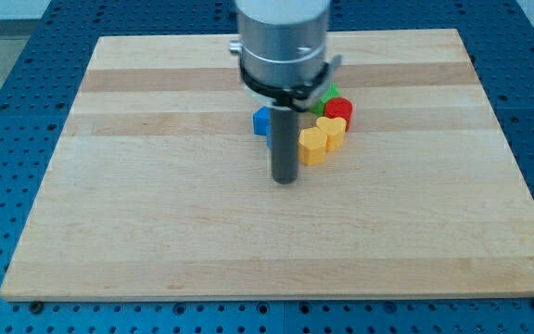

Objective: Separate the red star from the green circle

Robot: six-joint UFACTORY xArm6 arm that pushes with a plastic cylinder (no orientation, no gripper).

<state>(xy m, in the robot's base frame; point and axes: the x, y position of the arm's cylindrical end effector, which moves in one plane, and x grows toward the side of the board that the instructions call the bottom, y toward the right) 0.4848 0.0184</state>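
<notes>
Red star (340, 109): you find it in the cluster near the board's top edge, right of centre, partly hidden; its points cannot be made out, so no heading or long axis can be told.
Green circle (330, 93): touching the red star on its top-left side, mostly behind the arm.
Neighbours: two yellow blocks (324, 137) sit just below the red star; a blue block (261, 121) lies to the left.
My tip (286, 180): bare rod, no jaws, holding nothing; it rests below-left of the cluster, beside the yellow blocks.
Bearing: the red star lies up and right of your tip.
Judgement: you will likely need to come round between red and green.
</notes>
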